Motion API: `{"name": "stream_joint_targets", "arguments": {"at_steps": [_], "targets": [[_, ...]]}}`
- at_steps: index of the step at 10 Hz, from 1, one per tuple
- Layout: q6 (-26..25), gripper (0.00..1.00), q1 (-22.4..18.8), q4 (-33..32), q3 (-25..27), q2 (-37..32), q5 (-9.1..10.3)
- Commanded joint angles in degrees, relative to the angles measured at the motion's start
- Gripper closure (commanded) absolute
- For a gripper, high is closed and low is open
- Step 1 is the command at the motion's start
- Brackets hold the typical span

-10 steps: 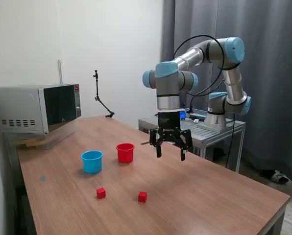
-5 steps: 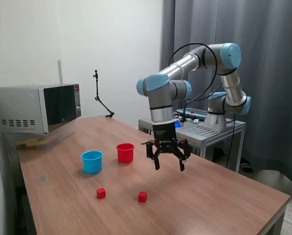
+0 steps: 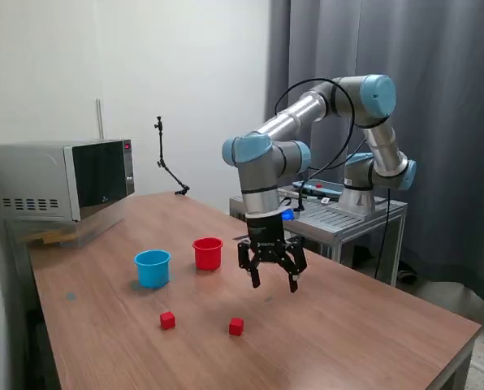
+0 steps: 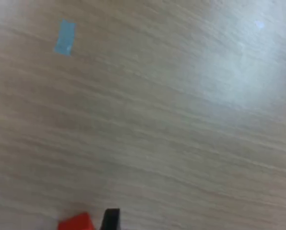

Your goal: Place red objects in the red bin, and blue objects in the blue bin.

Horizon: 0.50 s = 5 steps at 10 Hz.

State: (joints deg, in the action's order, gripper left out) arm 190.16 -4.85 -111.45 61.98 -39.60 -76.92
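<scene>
Red cubes: we see two on the desk (image 3: pixel 372 325), one (image 3: pixel 167 320) nearer the exterior view's left and one (image 3: pixel 236 326) just below and to that view's left of the gripper (image 3: pixel 271 283). Both lie well apart from the red cup (image 3: pixel 207 253) and the blue cup (image 3: pixel 152 267), which stand side by side farther back. We see no blue cubes on the desk; whether any sit inside the blue cup we cannot tell.

The fingers (image 3: pixel 254 279) are spread wide and hold nothing. The gripper hangs above the desk, clear of it.

Risks, as we judge them:
- Offset. In the wrist view a red cube (image 4: pixel 76 223) shows only at the frame edge, beside one finger (image 4: pixel 110 219) and not between the two. A descent from this pose would probably land a fingertip on the cube or push it aside.
- Small target. The cubes are much smaller than the cups, so a slight misalignment could make the fingers close on air.
- Depth. A descent too deep would drive the fingertips into the wood.
- Motion blur in the wrist view makes fine alignment hard to confirm.

The desk is brown wood-grain with a glossy patch and a small blue tape mark (image 4: pixel 65 37). A microwave (image 3: pixel 59 179) stands at its far end before a white wall; a grey curtain (image 3: pixel 437 97) hangs behind the arm.
</scene>
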Motion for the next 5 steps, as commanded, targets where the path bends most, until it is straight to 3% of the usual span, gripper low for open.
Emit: {"name": "stream_joint_targets", "arguments": {"at_steps": [1,4,5], "targets": [[-1.2,0.00,0.0,-0.2,0.1,0.1,-0.25],[6.2,0.00,0.9,0.4,-2.0,0.5,-0.07],[11.5,0.00,0.9,0.7,-2.1,1.2,-0.07]]}}
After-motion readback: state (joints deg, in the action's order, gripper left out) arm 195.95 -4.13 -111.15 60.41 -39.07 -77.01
